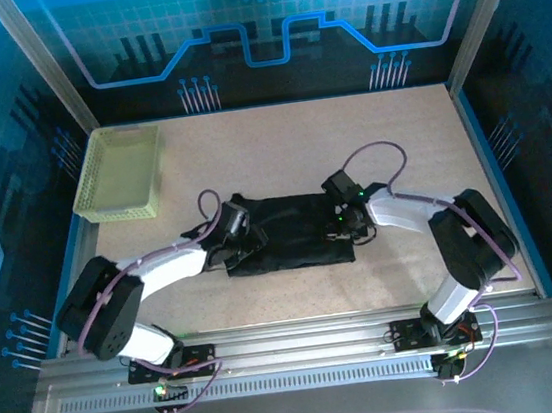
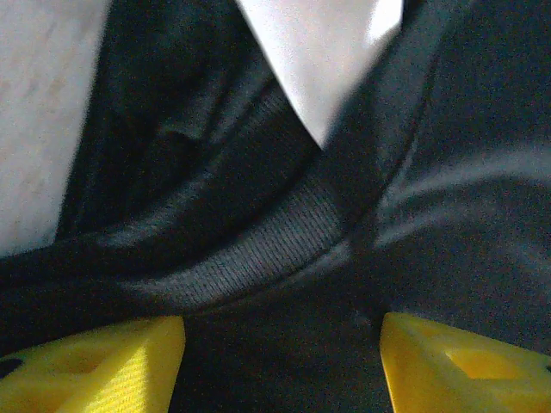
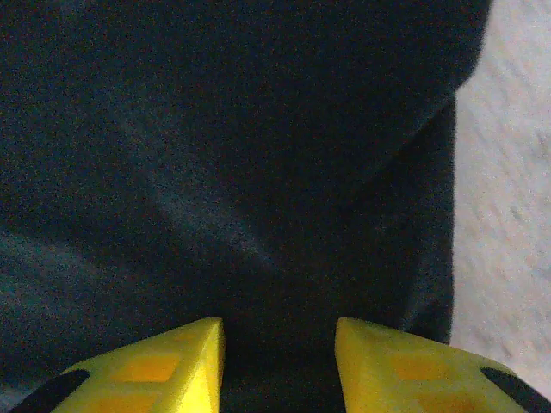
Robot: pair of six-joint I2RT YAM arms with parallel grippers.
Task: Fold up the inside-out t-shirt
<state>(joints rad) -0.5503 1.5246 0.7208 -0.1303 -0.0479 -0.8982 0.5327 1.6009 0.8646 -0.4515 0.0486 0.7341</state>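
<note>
Starting at the far left of the top view, a pale yellow-green mesh basket (image 1: 116,173) sits on the table (image 1: 279,146), well apart from the cloth and from both arms. The left arm (image 1: 158,271) reaches in from the near left corner. The left gripper (image 1: 244,233) is down at the left end of the black t-shirt (image 1: 295,234). Its wrist camera shows the yellow fingers (image 2: 95,370) standing wide apart, released, with dark fabric lying across the gap beyond the tips. A ribbed collar band (image 2: 275,241) runs slantwise across that view, and a pale wedge (image 2: 318,60) shows in the V above it. Bare table appears along that view's left edge.

The t-shirt lies in the middle of the table, between the two grippers. It is gathered into a rough, wide rectangle with its long side running left to right. Its left end is rumpled and its near edge is fairly straight.

The right gripper (image 1: 344,223) is at the shirt's right end, with the right arm (image 1: 461,234) bending in from the near right corner. In its wrist camera the yellow fingers (image 3: 155,366) stand closer together over smooth black cloth. The space between them is so dark that I cannot tell whether they pinch a fold or merely rest on it. At the right of that view the shirt's edge gives way to bare table.
</note>
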